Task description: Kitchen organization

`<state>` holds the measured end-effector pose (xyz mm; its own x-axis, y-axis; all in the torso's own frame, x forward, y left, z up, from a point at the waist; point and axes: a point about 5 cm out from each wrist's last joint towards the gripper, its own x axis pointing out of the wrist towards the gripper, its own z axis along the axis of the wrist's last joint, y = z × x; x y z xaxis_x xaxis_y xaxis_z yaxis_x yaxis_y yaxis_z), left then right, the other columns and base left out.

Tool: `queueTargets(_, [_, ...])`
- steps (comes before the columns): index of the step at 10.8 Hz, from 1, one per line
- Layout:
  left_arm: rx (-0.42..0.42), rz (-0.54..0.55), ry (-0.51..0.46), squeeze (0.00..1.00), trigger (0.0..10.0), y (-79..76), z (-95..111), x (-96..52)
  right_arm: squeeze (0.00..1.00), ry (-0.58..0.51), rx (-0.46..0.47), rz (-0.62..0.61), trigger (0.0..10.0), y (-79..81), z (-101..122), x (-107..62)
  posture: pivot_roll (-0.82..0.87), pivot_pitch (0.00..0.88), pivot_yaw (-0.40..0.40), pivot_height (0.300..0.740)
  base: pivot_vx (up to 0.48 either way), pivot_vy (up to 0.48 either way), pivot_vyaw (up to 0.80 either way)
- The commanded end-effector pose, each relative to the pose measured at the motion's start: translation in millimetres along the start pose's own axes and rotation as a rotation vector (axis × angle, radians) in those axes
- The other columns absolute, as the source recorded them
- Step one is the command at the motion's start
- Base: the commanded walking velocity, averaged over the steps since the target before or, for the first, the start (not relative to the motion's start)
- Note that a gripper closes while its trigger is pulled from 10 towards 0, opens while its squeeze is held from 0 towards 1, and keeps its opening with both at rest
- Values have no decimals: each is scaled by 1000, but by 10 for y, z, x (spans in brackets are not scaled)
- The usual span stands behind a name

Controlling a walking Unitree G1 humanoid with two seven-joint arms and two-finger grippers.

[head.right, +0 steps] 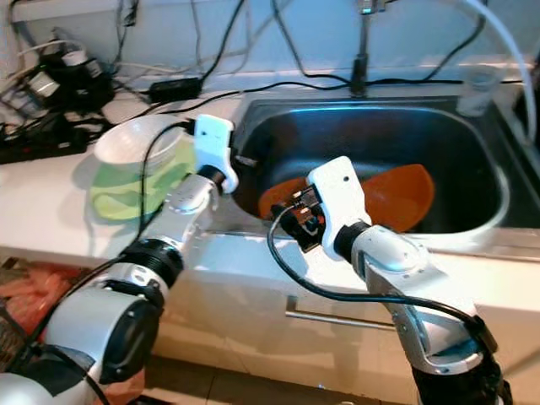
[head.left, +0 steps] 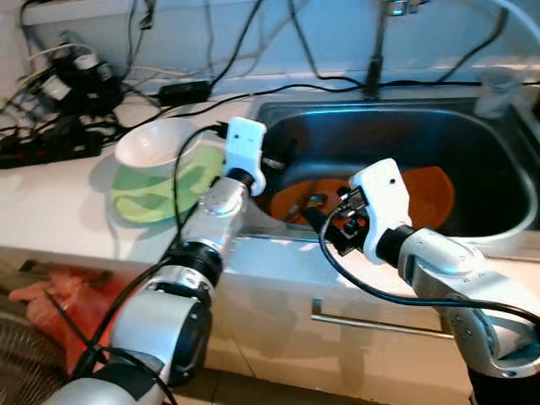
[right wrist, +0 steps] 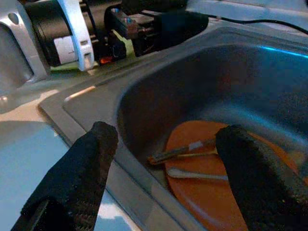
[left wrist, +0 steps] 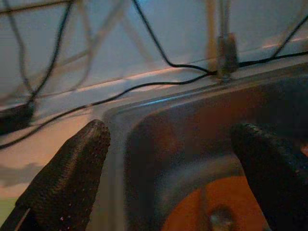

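Steel sink (head.left: 506,221) rim: both claws spread, empty.

Both silver arms reached forward side by side, the left pincer (left wrist: 168,178) and the right pincer (right wrist: 163,178) each with its black fingers spread wide apart.

White countertop (head.left: 59,211) with a steel sink (head.left: 498,232) set in; on it a white bowl (head.left: 156,148) over a green plate (head.left: 139,198), probably touching, black cables (head.left: 51,126) behind.
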<state>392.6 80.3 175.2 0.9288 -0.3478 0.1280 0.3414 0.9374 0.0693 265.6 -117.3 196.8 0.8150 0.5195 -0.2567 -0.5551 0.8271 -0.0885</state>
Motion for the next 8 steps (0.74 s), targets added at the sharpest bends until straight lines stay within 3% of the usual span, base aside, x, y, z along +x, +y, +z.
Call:
queueTargets(1, [35, 19, -16, 1000, 10000, 78, 26, -19, 0, -22, -6, 23, 10000, 28, 46, 31, -209, 0, 141, 740, 0, 0, 0])
queueTargets(4, [127, 80, -53, 1000, 10000, 326, 76, -120, 0, -38, -12, 92, 10000, 61, 62, 165, -107, 0, 96, 740, 0, 0, 0])
queueTargets(8, [266, 105, -44, 1000, 10000, 608, 123, -248, 0, -63, -4, 104, 10000, 85, 66, 209, -78, 0, 95, 740, 0, 0, 0])
